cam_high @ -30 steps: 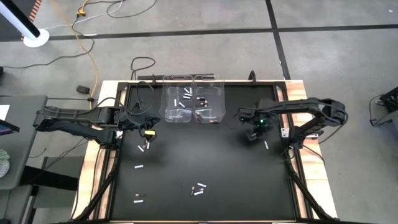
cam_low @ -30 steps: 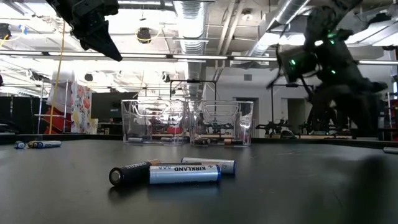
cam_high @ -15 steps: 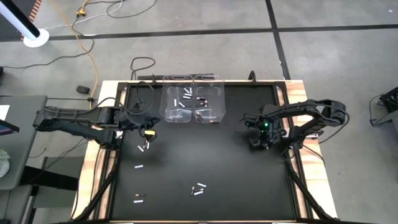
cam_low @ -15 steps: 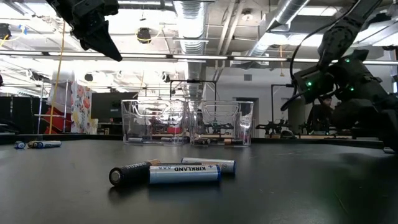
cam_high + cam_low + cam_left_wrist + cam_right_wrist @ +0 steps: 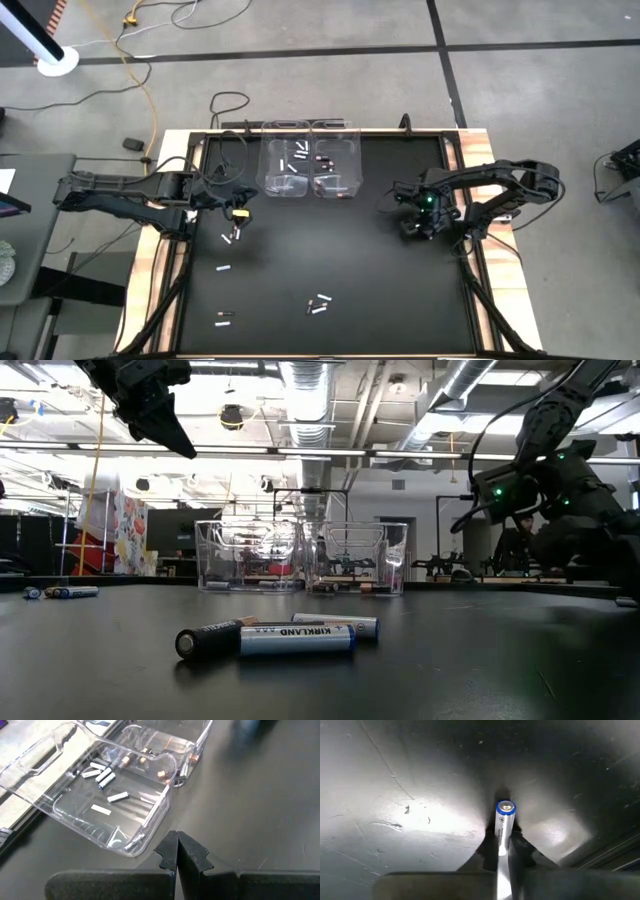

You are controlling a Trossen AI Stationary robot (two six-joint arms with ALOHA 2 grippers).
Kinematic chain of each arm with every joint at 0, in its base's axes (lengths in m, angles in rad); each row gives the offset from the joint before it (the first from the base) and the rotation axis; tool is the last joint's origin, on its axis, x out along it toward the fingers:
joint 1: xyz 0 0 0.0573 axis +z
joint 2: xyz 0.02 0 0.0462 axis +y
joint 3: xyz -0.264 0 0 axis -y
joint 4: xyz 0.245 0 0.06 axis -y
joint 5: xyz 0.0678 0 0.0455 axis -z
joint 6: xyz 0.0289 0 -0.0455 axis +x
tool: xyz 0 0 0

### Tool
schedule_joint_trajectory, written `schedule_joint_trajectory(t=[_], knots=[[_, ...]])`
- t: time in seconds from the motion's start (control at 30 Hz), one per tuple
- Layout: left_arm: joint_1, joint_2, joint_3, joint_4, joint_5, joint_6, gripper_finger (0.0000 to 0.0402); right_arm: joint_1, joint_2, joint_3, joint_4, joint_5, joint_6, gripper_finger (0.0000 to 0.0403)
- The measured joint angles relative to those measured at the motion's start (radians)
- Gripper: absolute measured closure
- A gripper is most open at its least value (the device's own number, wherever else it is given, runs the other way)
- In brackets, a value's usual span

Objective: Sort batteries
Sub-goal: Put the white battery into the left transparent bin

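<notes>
From above, I count a few batteries already in the two bins (image 5: 309, 172) at the table's far edge. Loose ones remain: three left of the bins under my left gripper (image 5: 238, 212), one (image 5: 223, 268) nearer than that, two (image 5: 223, 319) nearer again, and a cluster (image 5: 319, 304) well in front of the bins. My right gripper (image 5: 418, 226) sits low on the mat, right of the bins.

At table height, the cluster (image 5: 280, 636) lies closest to the lens, a dark cell touching two white ones, with the bins (image 5: 305, 556) behind. More lie far left (image 5: 62, 592) of the bins.

Through the left wrist, my jaws are pressed together on nothing, just short of the bins (image 5: 150, 822); the nearer one holds white cells (image 5: 105, 777), the farther one copper-ended cells (image 5: 162, 773).

Through the right wrist, the jaws are clamped on a white battery (image 5: 503, 829) with a blue end, down at the mat.

My read: sorting is partly done. This cell needs carrying to the white bin, then at least nine more are waiting.
</notes>
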Motion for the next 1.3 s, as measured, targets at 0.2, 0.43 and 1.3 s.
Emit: schedule_joint_trajectory(t=[0.2,0.43,1.3], knots=[[0.0,0.0,0.0,0.0,0.0,0.0,0.0401,0.0,0.002,0.006,-0.009,0.005,-0.011,0.0389],[0.0,0.0,0.0,0.0,0.0,0.0,0.0401,0.01,-0.036,0.081,-0.075,0.061,-0.079,0.0389],[0.0,0.0,0.0,-0.001,0.0,0.018,0.0401,0.034,-0.163,0.61,0.546,0.21,-0.15,0.039]])
